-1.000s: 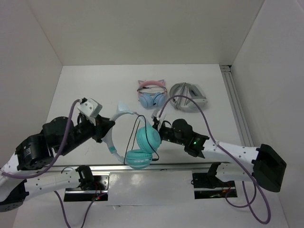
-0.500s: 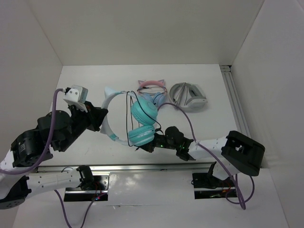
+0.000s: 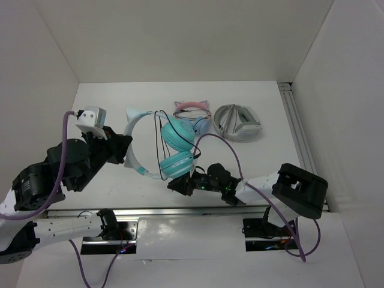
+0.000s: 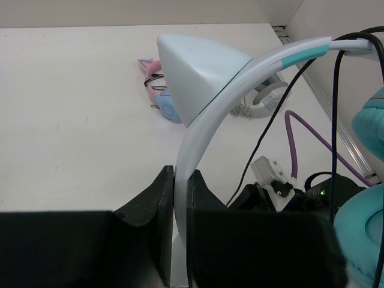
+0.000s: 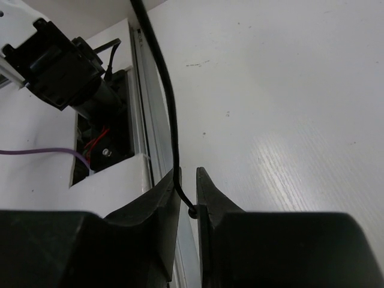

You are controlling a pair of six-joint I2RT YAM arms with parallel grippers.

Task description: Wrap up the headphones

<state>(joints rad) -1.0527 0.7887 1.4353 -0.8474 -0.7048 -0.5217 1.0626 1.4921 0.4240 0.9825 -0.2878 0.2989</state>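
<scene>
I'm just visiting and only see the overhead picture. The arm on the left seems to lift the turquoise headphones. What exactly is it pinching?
Observer: Its wrist camera shows the left gripper shut on the pale headband of the headphones, with the band standing up between the two fingers.
Visitor: And the arm low down by the rail? Its fingers are hidden from me.
Observer: The right gripper has its fingers slightly apart. The thin black cable runs down through the gap, lying against one finger.
Visitor: So it isn't squeezing the cable?
Observer: It doesn't look clamped. The gap is wider than the cable, and a small knob on the cable sits in that gap.
</scene>
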